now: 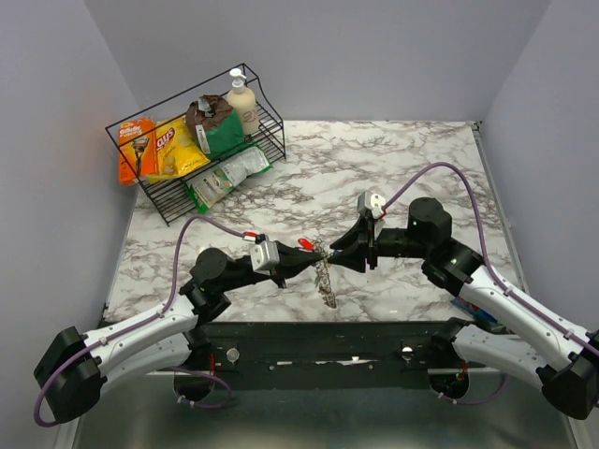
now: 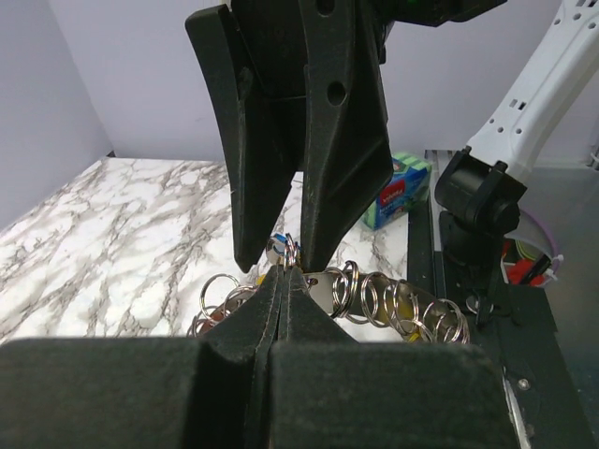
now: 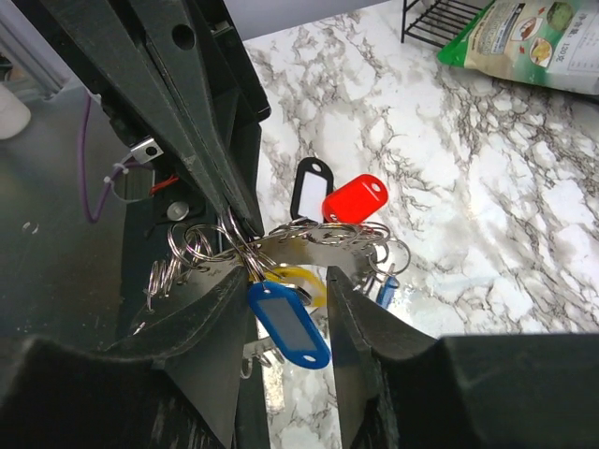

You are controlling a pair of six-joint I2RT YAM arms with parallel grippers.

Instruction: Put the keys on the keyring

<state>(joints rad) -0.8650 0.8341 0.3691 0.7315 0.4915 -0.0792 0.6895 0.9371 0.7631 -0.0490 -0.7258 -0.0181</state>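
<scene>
My left gripper (image 1: pixel 312 255) (image 2: pixel 284 273) is shut, pinching a thin silver split ring of the keyring (image 2: pixel 291 250) at its tips. From that ring hangs a metal strip (image 2: pixel 402 304) threaded with several more rings. My right gripper (image 1: pixel 339 251) (image 3: pixel 286 281) faces it tip to tip and stands open. A blue plastic-headed key (image 3: pixel 288 323) hangs between its fingers, near the left one. A red one (image 3: pixel 356 198) (image 1: pixel 305 243), a black-and-white one (image 3: pixel 309 187) and a yellow one (image 3: pixel 301 279) hang from the same bunch. The bunch dangles well above the marble table (image 1: pixel 393 168).
A black wire basket (image 1: pixel 161 192) with snack bags, a razor pack and a pump bottle (image 1: pixel 244 103) stands at the back left. A green-and-blue sponge pack (image 2: pixel 399 192) lies near the right arm's base. The dark mounting rail (image 1: pixel 318 337) runs along the near edge.
</scene>
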